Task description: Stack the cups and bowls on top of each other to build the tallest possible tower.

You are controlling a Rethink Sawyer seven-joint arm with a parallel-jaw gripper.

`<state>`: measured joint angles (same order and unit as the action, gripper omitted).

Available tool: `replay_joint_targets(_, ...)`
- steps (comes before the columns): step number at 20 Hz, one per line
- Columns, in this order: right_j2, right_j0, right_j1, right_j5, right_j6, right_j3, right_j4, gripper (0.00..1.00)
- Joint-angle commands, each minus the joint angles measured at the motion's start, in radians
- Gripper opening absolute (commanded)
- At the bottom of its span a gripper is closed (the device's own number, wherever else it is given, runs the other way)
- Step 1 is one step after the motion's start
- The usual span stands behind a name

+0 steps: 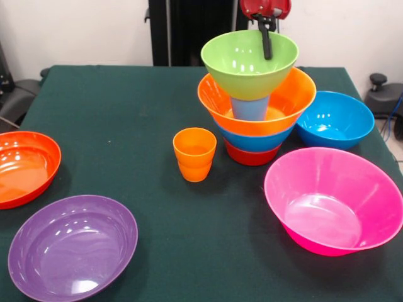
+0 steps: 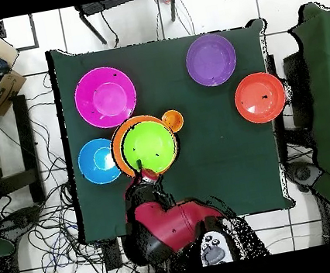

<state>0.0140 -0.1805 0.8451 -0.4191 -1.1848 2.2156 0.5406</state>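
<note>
The tower stands at the back right of the green table. From the bottom it is a red-orange bowl [image 1: 252,155], a blue bowl [image 1: 255,141], an orange bowl [image 1: 286,100], a light blue cup [image 1: 250,108] standing in the orange bowl, and a lime green bowl [image 1: 242,63] [image 2: 150,147] on the cup. My gripper [image 1: 267,50] [image 2: 140,169] hangs at the green bowl's far rim and dips just inside it. Its hold is hidden. One orange cup stands just left of the tower.
A second blue bowl [image 1: 335,119] [image 2: 98,161] sits right of the tower. In front of it lies the large pink bowl [image 1: 334,201] [image 2: 104,97]. The purple bowl [image 1: 72,245] [image 2: 210,59] and a red-orange bowl [image 1: 25,167] [image 2: 260,98] lie at the front left.
</note>
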Motion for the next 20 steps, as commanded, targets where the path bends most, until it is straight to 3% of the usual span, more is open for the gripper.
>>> replay_joint_targets(1,0.06,-0.02,-0.005,0.009,-0.184,-0.028,0.047,0.0)
replay_joint_targets(3,0.071,-0.031,-0.002,0.021,-0.204,-0.02,0.033,0.0)
replay_joint_targets(4,0.077,-0.037,0.0,0.028,-0.213,-0.016,0.026,1.0)
replay_joint_targets(8,0.107,-0.055,0.001,-0.008,-0.219,-0.015,0.062,1.0)
replay_joint_targets(11,0.077,-0.033,-0.029,-0.023,-0.206,-0.031,0.052,1.0)
replay_joint_targets(20,0.081,-0.031,0.006,0.014,-0.22,-0.016,0.062,1.0)
